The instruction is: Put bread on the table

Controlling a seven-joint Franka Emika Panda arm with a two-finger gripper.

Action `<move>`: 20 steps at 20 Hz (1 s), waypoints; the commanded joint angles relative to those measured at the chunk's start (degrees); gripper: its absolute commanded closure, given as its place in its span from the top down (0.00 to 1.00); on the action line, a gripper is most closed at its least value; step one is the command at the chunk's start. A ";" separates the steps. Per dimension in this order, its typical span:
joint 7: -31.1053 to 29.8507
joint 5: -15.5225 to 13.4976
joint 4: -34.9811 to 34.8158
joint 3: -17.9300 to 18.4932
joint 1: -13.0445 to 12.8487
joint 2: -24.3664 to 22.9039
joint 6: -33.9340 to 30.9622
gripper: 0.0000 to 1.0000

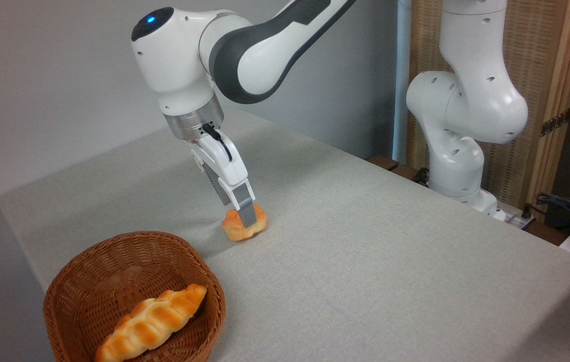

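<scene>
My fingers (246, 217) are open around the bread bun (244, 224), one finger crossing its front face, the other hidden behind it. The bun sits low against the cloth-covered surface (390, 261); whether its underside touches the cloth, I cannot tell. Landmark: the wicker basket (134, 296). The bun lies outside the basket, beyond its far rim and slightly to the right, near but apart from it. Inside the basket lies a braided loaf (151, 323), resting diagonally against the near wall. My arm (244, 55) descends from above the basket's far side.

Raised oblique view across table (365, 281)
</scene>
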 commanded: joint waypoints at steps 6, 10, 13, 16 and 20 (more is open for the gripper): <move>-1.14 7.07 9.10 0.84 2.35 -2.14 -0.43 1.00; -0.18 6.98 18.76 1.01 6.22 -1.35 -7.80 1.00; -0.36 4.27 22.64 3.91 6.22 -0.73 -9.40 1.00; -0.44 3.91 23.43 4.18 6.14 -0.38 -10.97 1.00; -0.09 4.34 24.14 7.42 2.64 -0.47 -14.85 1.00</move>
